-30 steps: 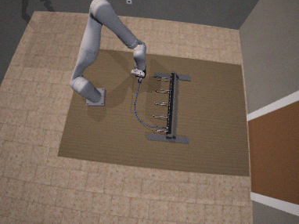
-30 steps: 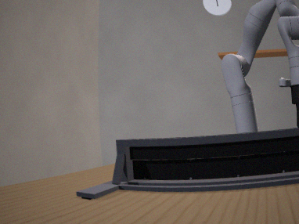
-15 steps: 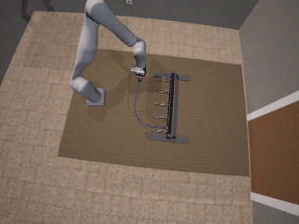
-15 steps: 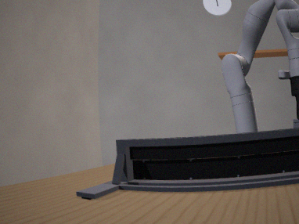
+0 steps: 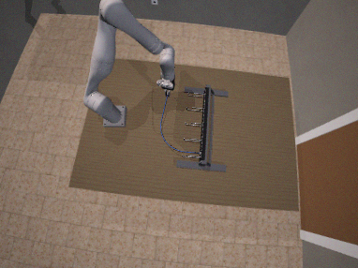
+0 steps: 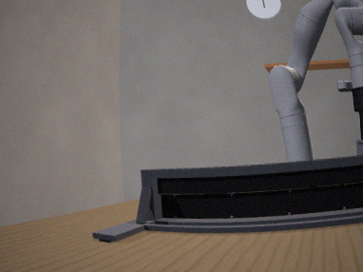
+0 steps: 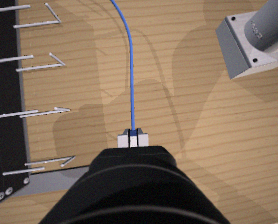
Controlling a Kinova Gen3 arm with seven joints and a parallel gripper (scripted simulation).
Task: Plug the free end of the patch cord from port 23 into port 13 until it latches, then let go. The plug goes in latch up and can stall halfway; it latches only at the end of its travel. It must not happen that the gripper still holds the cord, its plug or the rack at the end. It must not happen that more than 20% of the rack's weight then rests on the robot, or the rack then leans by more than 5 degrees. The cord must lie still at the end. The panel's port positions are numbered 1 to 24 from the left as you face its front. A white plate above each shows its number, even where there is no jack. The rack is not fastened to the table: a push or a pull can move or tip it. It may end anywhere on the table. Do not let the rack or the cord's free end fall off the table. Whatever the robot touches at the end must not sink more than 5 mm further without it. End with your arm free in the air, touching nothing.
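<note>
My gripper (image 5: 166,90) (image 7: 133,134) is shut on the pale plug (image 7: 132,138) at the free end of the blue patch cord (image 5: 162,126) (image 7: 131,60). It holds the plug above the table, off the front of the rack (image 5: 206,124) near its far end. The cord hangs down and curves over the table to a port near the rack's near end (image 5: 199,152). In the wrist view the dark panel (image 7: 9,95) lies at the left edge with metal cable brackets (image 7: 37,113) sticking out. The exterior view shows the rack (image 6: 247,195) from its back; the port numbers are not readable.
The arm's grey base plate (image 5: 115,117) (image 7: 239,42) is bolted to the brown table (image 5: 253,178) left of the rack. The rack stands on two flat grey feet (image 5: 201,166) (image 5: 206,93). A foot (image 6: 116,231) also shows in the exterior view.
</note>
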